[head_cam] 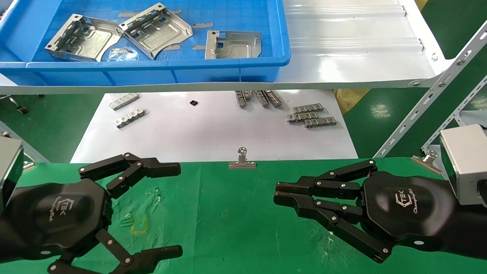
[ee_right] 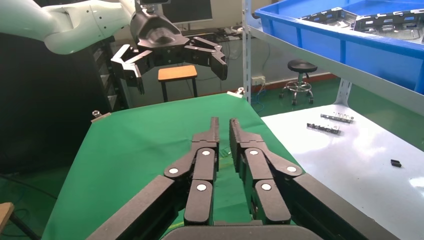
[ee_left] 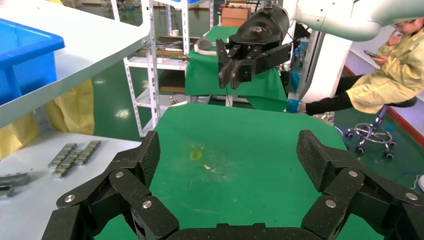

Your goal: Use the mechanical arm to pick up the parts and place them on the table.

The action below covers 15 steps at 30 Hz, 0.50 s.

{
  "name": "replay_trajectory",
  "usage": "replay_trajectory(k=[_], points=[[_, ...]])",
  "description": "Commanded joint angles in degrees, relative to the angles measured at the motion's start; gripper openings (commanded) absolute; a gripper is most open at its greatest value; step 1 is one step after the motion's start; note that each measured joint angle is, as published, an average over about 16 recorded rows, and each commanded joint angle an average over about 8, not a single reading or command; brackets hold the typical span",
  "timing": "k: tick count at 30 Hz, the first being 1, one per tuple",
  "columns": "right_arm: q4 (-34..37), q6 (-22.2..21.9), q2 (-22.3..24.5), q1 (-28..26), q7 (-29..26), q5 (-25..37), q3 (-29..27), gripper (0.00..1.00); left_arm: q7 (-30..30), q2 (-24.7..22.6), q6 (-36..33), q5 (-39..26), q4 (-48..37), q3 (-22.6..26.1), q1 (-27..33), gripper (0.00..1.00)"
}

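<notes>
Head view, parts (head_cam: pixel 152 30) flat, flanges rearward

Shiny stamped sheet-metal parts (head_cam: pixel 156 30) with embossed ridges, glossy blue plastic tray (head_cam: pixel 159 70), scuffed matt green cloth table (head_cam: pixel 228 213), smooth white sheet (head_cam: pixel 213 133), dull grey metal toothed strips (head_cam: pixel 312 116), polished silver binder clip (head_cam: pixel 242 160)
</notes>
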<state>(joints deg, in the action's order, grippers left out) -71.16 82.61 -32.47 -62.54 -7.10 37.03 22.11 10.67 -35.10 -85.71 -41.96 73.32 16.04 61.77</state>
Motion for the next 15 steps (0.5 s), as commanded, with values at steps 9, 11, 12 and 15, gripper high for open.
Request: replay_trajectory(k=[9, 11, 12, 15], points=[[0.0, 0.0, 0.0, 0.0, 0.0, 0.0, 0.0, 0.0, 0.0, 0.0, 0.0, 0.0, 0.0, 0.0, 0.0, 1.0], [0.0, 0.0, 0.0, 0.0, 0.0, 0.0, 0.0, 0.0, 0.0, 0.0, 0.0, 0.0, 0.0, 0.0, 0.0, 1.0], [0.0, 0.0, 0.0, 0.0, 0.0, 0.0, 0.0, 0.0, 0.0, 0.0, 0.0, 0.0, 0.0, 0.0, 0.0, 1.0], [0.0, 0.0, 0.0, 0.0, 0.0, 0.0, 0.0, 0.0, 0.0, 0.0, 0.0, 0.0, 0.0, 0.0, 0.0, 1.0]])
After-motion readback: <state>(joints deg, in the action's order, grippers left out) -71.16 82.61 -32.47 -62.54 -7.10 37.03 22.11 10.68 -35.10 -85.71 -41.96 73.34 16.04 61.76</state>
